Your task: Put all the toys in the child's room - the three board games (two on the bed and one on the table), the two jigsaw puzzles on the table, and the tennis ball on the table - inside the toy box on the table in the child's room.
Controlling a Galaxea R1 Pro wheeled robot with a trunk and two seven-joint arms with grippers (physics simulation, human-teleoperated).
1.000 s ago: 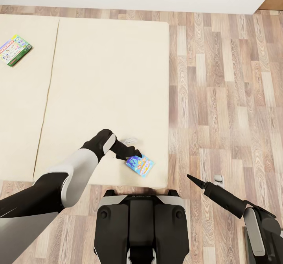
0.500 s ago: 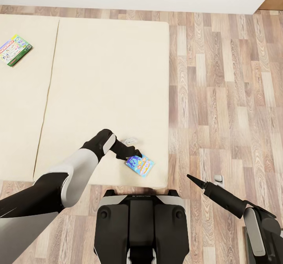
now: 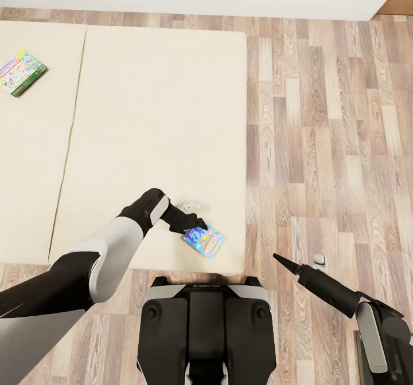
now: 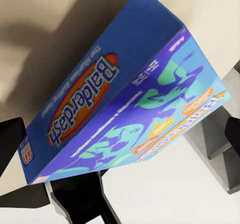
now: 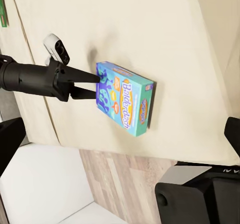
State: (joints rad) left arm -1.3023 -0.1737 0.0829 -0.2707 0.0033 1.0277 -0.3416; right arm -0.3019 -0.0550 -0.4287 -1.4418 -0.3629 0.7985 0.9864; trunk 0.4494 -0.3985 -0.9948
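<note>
Beige mattress of the bed [image 3: 143,116] fills the near scene. Left gripper [image 3: 197,225] is at the far edge of the blue Balderdash box [image 3: 205,241], its long axis angling away rightward. Right gripper [image 3: 277,258] hangs over the floor, fingers wide open. Farther left lies the Monopoly box [image 3: 20,71].

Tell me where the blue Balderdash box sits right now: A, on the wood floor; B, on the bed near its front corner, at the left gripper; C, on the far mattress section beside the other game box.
B: the Balderdash box lies on the bed near its front corner, the left gripper at its edge.
</note>
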